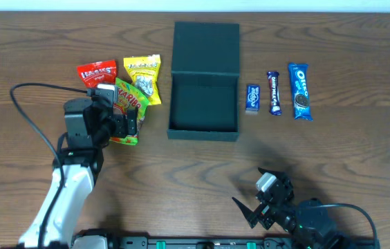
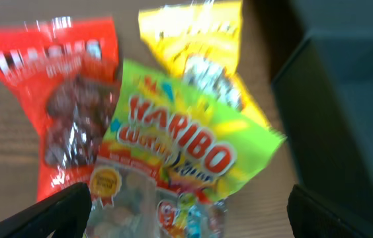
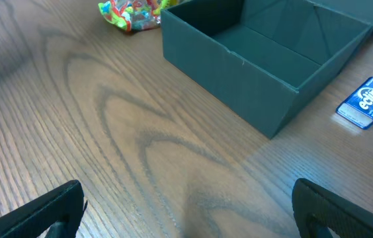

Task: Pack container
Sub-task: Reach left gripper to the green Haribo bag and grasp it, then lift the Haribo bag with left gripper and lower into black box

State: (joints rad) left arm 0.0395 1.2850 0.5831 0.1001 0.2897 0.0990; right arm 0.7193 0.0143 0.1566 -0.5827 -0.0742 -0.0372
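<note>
Box (image 1: 202, 134) empty, lid up; nil packed, 6 snacks (image 1: 300, 90) out. L claw (image 1: 130, 124) apart over Haribo bag (image 1: 131, 97); R claw (image 1: 245, 211) apart, idle nr front edge.

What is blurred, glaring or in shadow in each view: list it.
Overhead: sharp, evenly lit, only soft shadows on the table. Left wrist: soft all over, probably motion blur; the Haribo bag is readable, with glare on the red packet. Right wrist: wood grain and the container crisp, its own fingers out of focus in the bottom corners.
</note>
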